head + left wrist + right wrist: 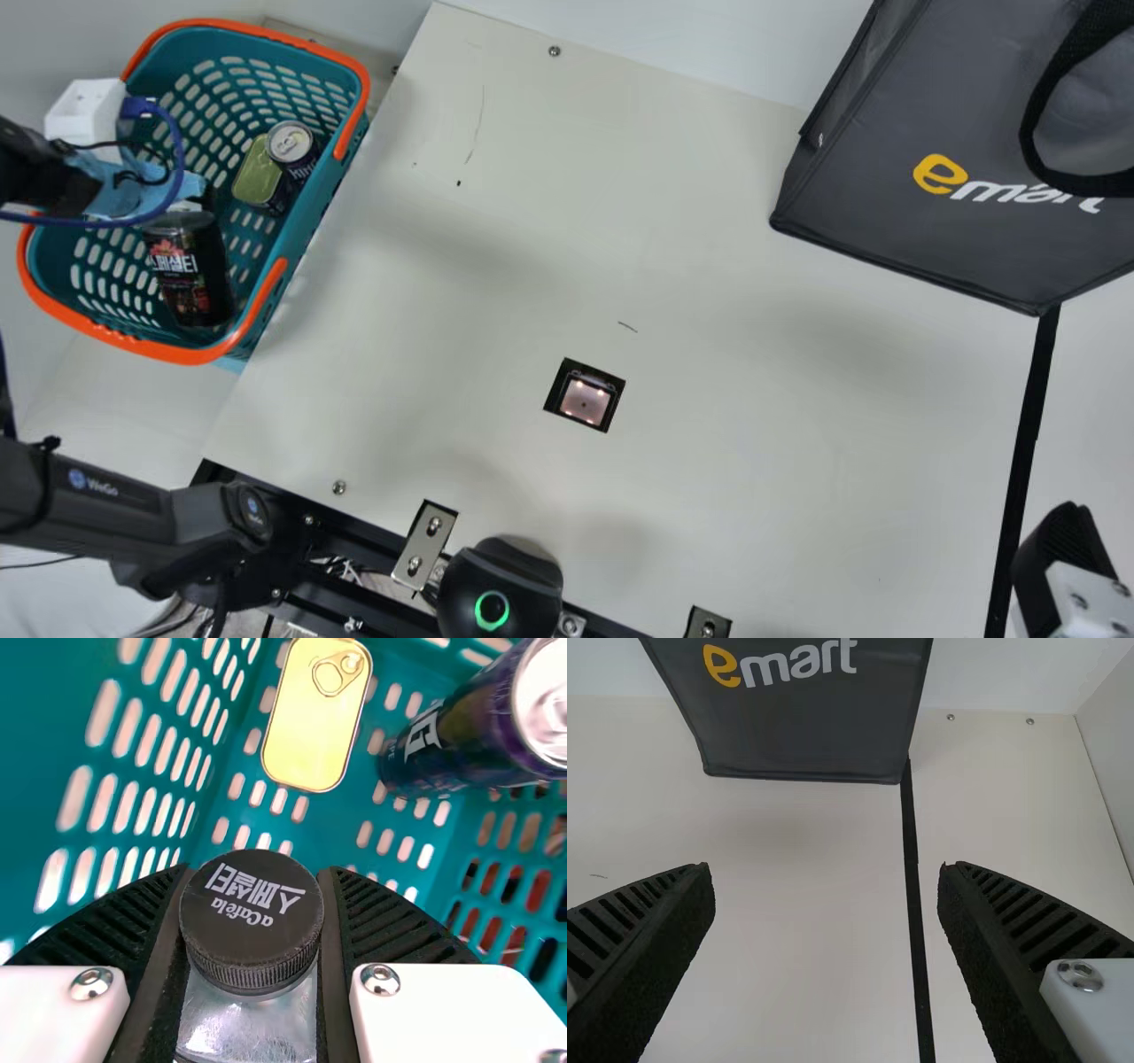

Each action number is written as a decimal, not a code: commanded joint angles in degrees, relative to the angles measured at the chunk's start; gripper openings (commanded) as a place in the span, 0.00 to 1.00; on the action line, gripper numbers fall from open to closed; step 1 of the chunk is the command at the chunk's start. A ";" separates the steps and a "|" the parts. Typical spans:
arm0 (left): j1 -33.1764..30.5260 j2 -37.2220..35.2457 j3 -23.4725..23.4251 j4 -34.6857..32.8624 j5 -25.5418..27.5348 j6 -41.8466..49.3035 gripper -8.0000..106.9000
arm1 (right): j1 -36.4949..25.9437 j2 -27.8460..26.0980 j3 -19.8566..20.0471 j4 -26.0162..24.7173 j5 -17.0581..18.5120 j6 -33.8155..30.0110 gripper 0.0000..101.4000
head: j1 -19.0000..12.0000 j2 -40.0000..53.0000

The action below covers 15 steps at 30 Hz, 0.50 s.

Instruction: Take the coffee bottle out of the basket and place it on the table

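Note:
In the main view my left gripper is over the basket at the far left, at the top of the dark coffee bottle, which is inside the basket. The left wrist view has the black-capped coffee bottle squeezed between both ribbed fingers of the left gripper, just below the cap. At the lower right of the main view is my right gripper. Its own wrist view has the right gripper open above the table, its fingers wide apart with nothing between them.
A dark can and a gold-lidded tin share the basket with the bottle. A black bag stands at the table's far right. The cream table has bare surface between basket and bag.

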 commanded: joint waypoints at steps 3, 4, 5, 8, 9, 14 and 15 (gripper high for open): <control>1.21 -3.10 -0.27 0.03 3.37 -0.29 0.16 | 0.00 0.00 0.00 0.00 0.00 0.00 0.90 | -1.48 0.23; 1.52 -3.83 -0.41 -0.07 4.13 -0.33 0.16 | 0.00 0.00 0.00 0.00 0.00 0.00 0.90 | -1.48 0.23; 1.83 -4.51 -0.60 -0.34 4.85 -0.25 0.16 | 0.00 0.00 0.00 0.00 0.00 0.00 0.90 | -1.48 0.23; 2.67 -6.42 -1.32 -1.21 6.98 0.06 0.16 | 0.00 0.00 0.00 0.00 0.00 0.00 0.90 | -1.48 0.23; 2.92 -7.02 -1.66 -1.55 7.71 0.23 0.16 | 0.00 0.00 0.00 0.00 0.00 0.00 0.90 | -1.48 0.23; 4.09 -9.66 -3.75 -3.30 11.37 1.10 0.16 | 0.00 0.00 0.00 0.00 -0.01 0.00 0.90 | -1.48 0.23; 4.30 -10.17 -4.30 -3.68 12.14 1.28 0.16 | 0.00 0.00 0.00 0.00 -0.01 0.00 0.90 | -1.48 0.23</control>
